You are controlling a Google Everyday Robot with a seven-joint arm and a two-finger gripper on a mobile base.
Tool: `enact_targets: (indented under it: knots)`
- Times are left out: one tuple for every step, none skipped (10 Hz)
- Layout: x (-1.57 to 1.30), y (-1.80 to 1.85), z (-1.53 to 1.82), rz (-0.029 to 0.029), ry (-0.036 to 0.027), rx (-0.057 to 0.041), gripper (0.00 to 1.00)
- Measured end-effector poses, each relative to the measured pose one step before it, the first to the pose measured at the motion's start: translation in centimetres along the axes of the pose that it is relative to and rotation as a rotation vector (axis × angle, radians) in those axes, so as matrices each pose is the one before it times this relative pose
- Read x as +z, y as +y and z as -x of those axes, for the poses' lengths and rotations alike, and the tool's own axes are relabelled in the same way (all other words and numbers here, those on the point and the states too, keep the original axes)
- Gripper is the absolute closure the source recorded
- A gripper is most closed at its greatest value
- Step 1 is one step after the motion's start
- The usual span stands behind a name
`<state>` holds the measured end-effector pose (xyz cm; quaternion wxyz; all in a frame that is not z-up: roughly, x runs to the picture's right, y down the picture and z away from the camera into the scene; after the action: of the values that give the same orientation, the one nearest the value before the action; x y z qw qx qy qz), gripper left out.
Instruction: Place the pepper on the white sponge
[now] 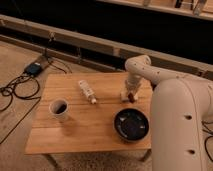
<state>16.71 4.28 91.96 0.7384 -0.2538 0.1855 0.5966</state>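
Observation:
My gripper point(131, 92) hangs down from the white arm over the right rear part of the wooden table point(75, 131). Right beneath it lies the white sponge point(124, 95), a small off-white block. A small dark-red bit, the pepper point(132, 97), shows at the gripper's tip on the sponge's right end. I cannot tell whether the pepper rests on the sponge or is still held.
A white bottle point(87, 91) lies on its side at the table's middle rear. A white cup point(59, 108) with dark contents stands at the left. A black bowl point(131, 124) sits at the front right. Cables and a box point(34, 68) lie on the floor at the left.

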Motion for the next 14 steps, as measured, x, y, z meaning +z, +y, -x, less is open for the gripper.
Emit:
enact_targets:
  knots:
    - [0.153, -0.271, 0.185, -0.00252, -0.00120, 0.00461, 1.00]
    - [0.263, -0.105, 0.157, -0.00164, 0.00163, 0.00103, 0.98]
    - [0.263, 0.036, 0.135, 0.00091, 0.00177, -0.00087, 0.92]
    - [0.268, 0.022, 0.109, 0.00142, 0.00251, 0.00037, 0.82]
    - [0.423, -0.004, 0.128, 0.00175, 0.00340, 0.00238, 0.69]
    - [0.146, -0.006, 0.088, 0.00109, 0.00036, 0.00220, 0.62]
    - [0.204, -0.077, 0.154, -0.00077, 0.00102, 0.00469, 0.50]
    - [0.065, -0.122, 0.261, -0.00065, -0.00574, 0.01053, 0.40]
    - [-0.074, -0.226, 0.305, -0.00233, -0.00932, 0.01453, 0.30]
    - [-0.067, -0.203, 0.168, -0.00232, -0.00651, 0.01280, 0.24]
    - [-0.139, -0.234, 0.180, -0.00233, -0.00925, 0.01427, 0.23]
    - [-0.091, -0.146, 0.028, -0.00141, -0.00457, 0.00756, 0.23]
    - [-0.055, -0.019, 0.026, -0.00060, -0.00445, 0.00408, 0.23]
    - [-0.027, 0.121, -0.044, 0.00166, -0.00346, 0.00460, 0.23]
